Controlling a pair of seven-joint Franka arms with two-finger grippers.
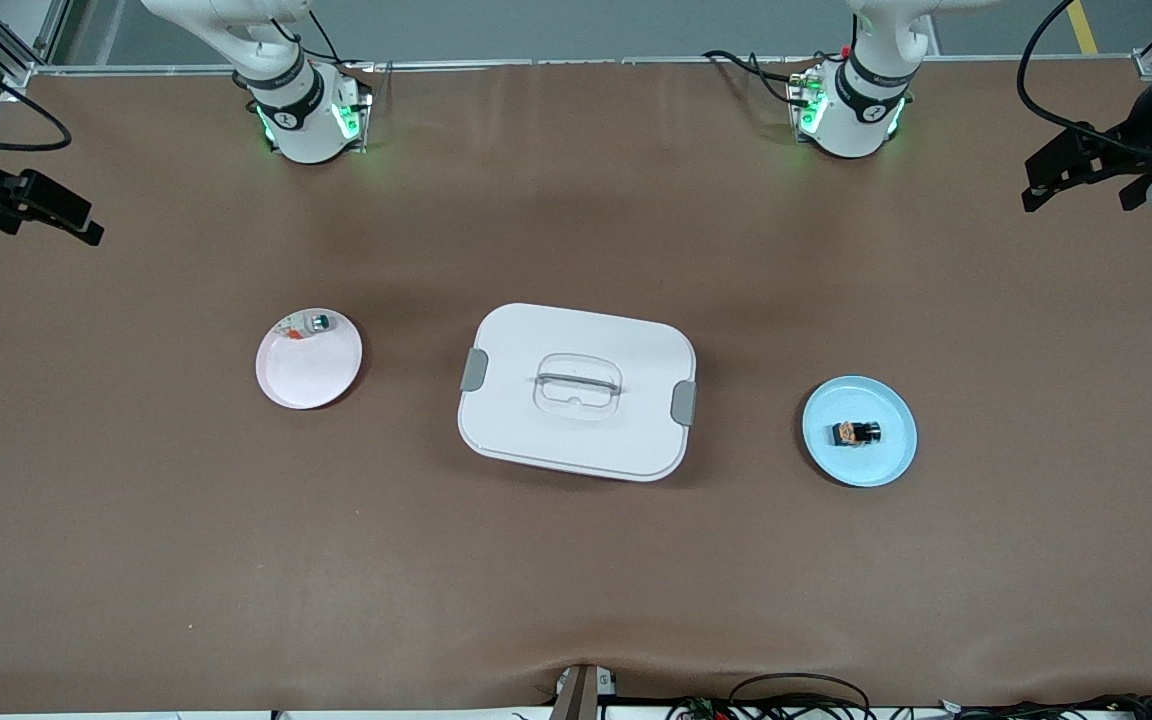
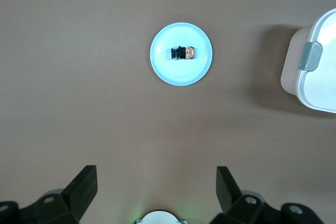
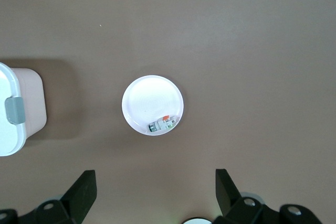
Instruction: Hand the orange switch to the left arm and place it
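A black part with a tan-orange end (image 1: 856, 433) lies on its side in the middle of the blue plate (image 1: 886, 470), toward the left arm's end of the table. The box (image 1: 576, 390) sits shut between the blue plate and the pink plate (image 1: 308, 375), well apart from both. On the pink plate, at the rim farther from the front camera, rests the orange switch.

The left gripper (image 2: 156, 184) hangs high over bare table near the blue plate, its jaws spread wide and holding nothing. The right gripper (image 3: 156, 184) hangs high over bare table near the pink plate, its jaws likewise wide apart and empty
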